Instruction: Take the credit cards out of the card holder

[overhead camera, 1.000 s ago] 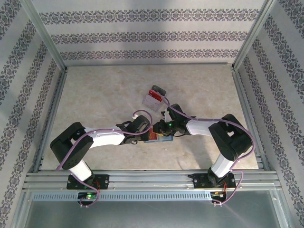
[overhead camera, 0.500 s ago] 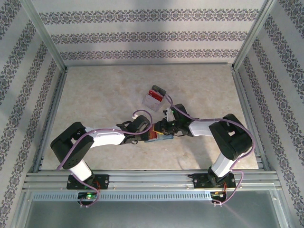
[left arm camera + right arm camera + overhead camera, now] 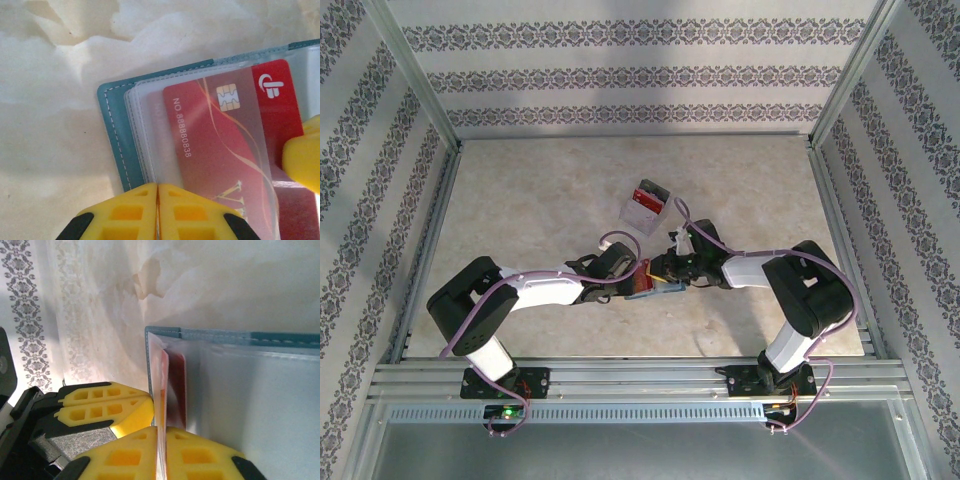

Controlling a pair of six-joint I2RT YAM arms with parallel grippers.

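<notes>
The card holder [image 3: 113, 131] lies open on the table, teal with clear plastic sleeves, and shows small between the two arms [image 3: 661, 290]. A red credit card [image 3: 220, 150] with a chip sits in the top sleeve, its right end sticking out. My left gripper [image 3: 158, 189] is shut on the sleeve edges at the holder's near side. My right gripper [image 3: 163, 432] is shut on the thin edge of the red credit card [image 3: 178, 390], and one of its yellow fingertips [image 3: 303, 158] rests at the card's right end. The left gripper's fingers [image 3: 114, 407] lie just beside it.
A clear plastic box [image 3: 642, 208] with red and dark contents stands just beyond the grippers. Metal frame rails [image 3: 840, 230] edge the table, and patterned walls stand round it. Both arms meet near the table's middle front.
The right gripper's jaws have closed on the card's edge, and its wrist has shifted slightly. The left arm has held still.
</notes>
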